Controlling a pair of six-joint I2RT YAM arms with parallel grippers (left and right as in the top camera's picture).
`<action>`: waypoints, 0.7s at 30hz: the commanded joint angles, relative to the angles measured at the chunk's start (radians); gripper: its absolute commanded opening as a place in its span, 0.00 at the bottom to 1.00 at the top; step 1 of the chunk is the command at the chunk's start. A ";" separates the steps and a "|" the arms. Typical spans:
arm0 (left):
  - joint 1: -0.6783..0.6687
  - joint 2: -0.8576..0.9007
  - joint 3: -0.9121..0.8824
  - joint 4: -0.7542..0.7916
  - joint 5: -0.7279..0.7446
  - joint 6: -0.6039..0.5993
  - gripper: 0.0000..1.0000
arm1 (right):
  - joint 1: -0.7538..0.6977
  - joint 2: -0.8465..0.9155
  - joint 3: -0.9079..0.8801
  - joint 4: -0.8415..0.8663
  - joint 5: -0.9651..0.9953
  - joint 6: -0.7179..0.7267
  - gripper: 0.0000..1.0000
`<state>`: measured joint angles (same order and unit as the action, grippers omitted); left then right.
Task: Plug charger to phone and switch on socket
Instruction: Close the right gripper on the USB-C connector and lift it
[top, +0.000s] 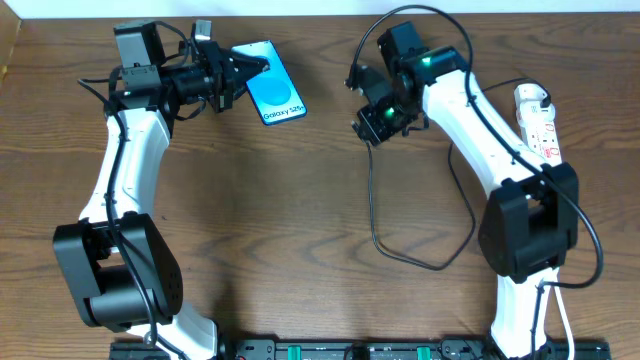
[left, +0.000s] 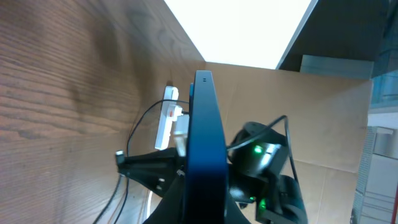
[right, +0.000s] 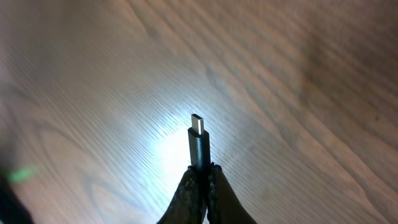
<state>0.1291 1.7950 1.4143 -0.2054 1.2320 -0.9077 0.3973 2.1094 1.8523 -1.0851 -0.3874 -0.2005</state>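
Note:
The phone (top: 273, 87), its light blue screen facing up, is at the back of the table with my left gripper (top: 248, 68) shut on its left end. The left wrist view shows the phone (left: 205, 130) edge-on, clamped between the dark fingers (left: 186, 205). To its right, my right gripper (top: 364, 124) is shut on the charger's plug (right: 198, 140), whose metal tip sticks out past the fingertips (right: 189, 186) over bare wood. A gap of table separates the plug from the phone. The black cable (top: 378, 215) hangs down and loops across the table. The white socket (top: 538, 122) lies at the far right.
The cable's loop (top: 430, 265) lies on the wood between the two arms. The socket (left: 166, 121) and the right arm (left: 264, 158) appear beyond the phone in the left wrist view. A cardboard wall (left: 323, 118) stands at the right side of the table.

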 joint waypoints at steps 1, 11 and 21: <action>0.002 -0.024 0.008 0.005 0.040 0.017 0.07 | 0.025 0.074 -0.003 -0.003 0.045 -0.056 0.01; 0.002 -0.024 0.008 0.005 0.040 0.017 0.07 | 0.097 0.200 -0.003 0.013 0.163 0.223 0.01; 0.002 -0.024 0.008 0.005 0.040 0.017 0.07 | 0.127 0.245 -0.003 0.034 0.180 0.294 0.03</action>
<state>0.1291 1.7950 1.4143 -0.2054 1.2320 -0.9077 0.5167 2.3154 1.8503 -1.0527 -0.2256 0.0612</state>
